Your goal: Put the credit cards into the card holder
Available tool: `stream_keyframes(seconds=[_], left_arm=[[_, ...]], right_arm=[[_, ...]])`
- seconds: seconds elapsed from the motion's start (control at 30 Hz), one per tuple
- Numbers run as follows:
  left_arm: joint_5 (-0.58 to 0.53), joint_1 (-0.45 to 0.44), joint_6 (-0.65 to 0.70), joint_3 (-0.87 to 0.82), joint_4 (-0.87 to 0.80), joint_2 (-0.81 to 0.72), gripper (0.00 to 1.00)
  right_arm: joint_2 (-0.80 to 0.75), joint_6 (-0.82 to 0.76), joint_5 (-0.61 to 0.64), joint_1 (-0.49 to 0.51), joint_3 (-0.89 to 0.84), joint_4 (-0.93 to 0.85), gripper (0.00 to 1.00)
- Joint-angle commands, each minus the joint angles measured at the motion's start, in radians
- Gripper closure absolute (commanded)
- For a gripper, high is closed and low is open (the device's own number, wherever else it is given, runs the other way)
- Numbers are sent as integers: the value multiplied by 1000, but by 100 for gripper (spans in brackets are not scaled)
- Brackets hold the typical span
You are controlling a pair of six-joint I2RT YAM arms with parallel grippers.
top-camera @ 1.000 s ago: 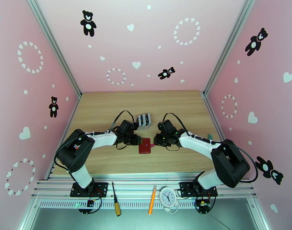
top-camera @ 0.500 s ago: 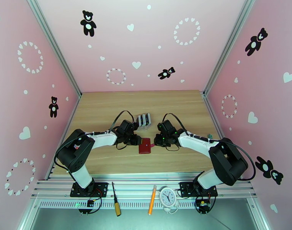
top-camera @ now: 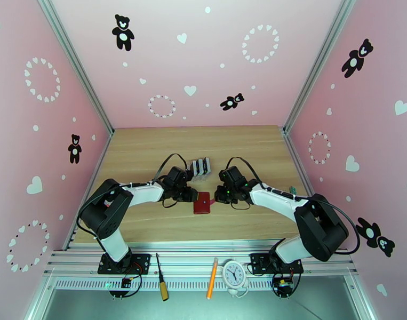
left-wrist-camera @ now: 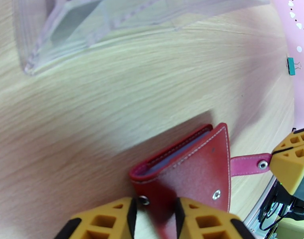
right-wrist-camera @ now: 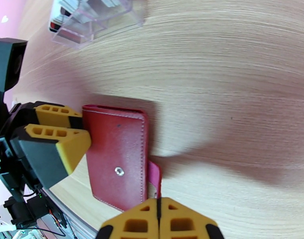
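Note:
The card holder (top-camera: 202, 202), a dark red wallet, lies folded on the wooden table between both arms. My left gripper (left-wrist-camera: 153, 204) is shut on its left edge, with the leather pinched between the yellow fingers (left-wrist-camera: 112, 220). The wallet's pink snap tab (right-wrist-camera: 153, 178) runs into my right gripper (right-wrist-camera: 157, 206), whose fingers are shut on the tab's end. From the right wrist, the card holder (right-wrist-camera: 118, 156) lies closed with the left gripper (right-wrist-camera: 81, 125) on its far edge. The credit cards (top-camera: 200, 167) stand in a clear slotted rack (right-wrist-camera: 92, 14) just behind the wallet.
A teal binder clip (top-camera: 292, 189) lies on the table near the right wall. On the front rail below the table rest a screwdriver (top-camera: 161, 284), an orange pen (top-camera: 212, 278) and a small clock (top-camera: 234, 274). Bare wood stretches behind the rack.
My right gripper has closed its fingers onto the pink snap tab. Both arms and the wallet have stayed almost where they were.

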Motion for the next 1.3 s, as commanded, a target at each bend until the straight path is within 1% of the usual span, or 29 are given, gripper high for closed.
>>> stream_keyframes(seconds=[0.0,0.37,0.7,1.27], left_arm=[[7,-8,21,15,-24,29,64],[-9,-25,28,30,-46,48,64],[-27,-25,29,43,-71,68,64],[-27,-24,30,49,-76,78,64]], right_arm=[[0,3,-16,7,18,-1,100],[60,15,-16,58,70,14,100],[151,33,-18,109,116,42,100],[189,33,-27,117,137,48,100]])
